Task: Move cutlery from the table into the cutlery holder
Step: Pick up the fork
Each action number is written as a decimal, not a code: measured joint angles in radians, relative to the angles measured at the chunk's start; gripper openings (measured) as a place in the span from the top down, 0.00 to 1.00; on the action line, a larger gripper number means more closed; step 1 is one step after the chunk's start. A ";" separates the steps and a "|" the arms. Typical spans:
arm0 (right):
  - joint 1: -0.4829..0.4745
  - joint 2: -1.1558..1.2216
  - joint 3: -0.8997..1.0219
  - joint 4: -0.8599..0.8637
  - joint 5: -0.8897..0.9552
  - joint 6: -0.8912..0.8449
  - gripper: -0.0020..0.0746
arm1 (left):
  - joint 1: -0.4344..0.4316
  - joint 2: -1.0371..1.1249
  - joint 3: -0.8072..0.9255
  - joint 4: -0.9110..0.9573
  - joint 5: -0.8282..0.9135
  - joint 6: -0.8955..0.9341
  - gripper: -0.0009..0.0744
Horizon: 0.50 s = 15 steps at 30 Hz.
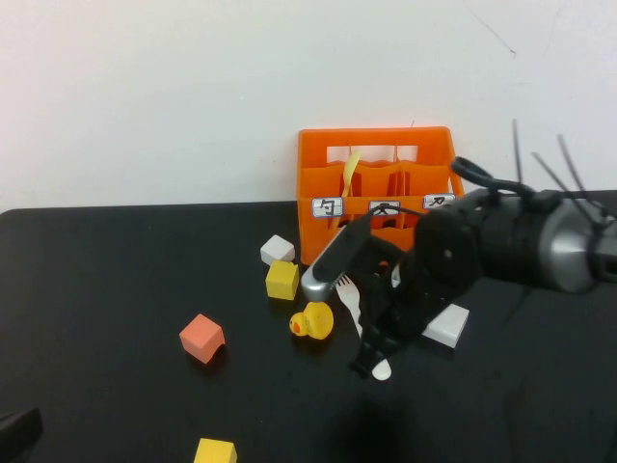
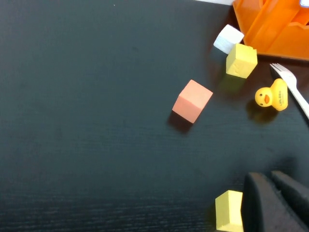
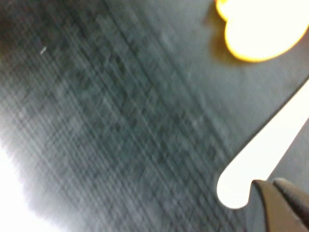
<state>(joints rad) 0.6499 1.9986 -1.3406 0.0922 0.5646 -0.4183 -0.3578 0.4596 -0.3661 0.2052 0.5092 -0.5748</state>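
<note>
White fork flat on the counter just before the orange crate, prongs toward the crate, handle end under the clenched, empty right hand. Left hand clenched, far off.
</note>
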 joint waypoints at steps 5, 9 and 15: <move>0.000 0.086 -0.063 -0.003 -0.029 0.002 0.97 | 0.000 0.000 0.005 0.000 -0.004 -0.004 0.99; 0.000 0.136 -0.102 -0.005 -0.029 0.002 0.85 | 0.000 0.000 0.005 -0.014 -0.004 -0.004 0.99; 0.000 0.177 -0.147 -0.005 -0.031 0.058 0.50 | 0.000 0.000 0.005 -0.018 0.002 -0.004 0.99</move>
<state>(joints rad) 0.6499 2.1752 -1.4872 0.0875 0.5332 -0.3607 -0.3578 0.4596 -0.3609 0.1867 0.5108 -0.5791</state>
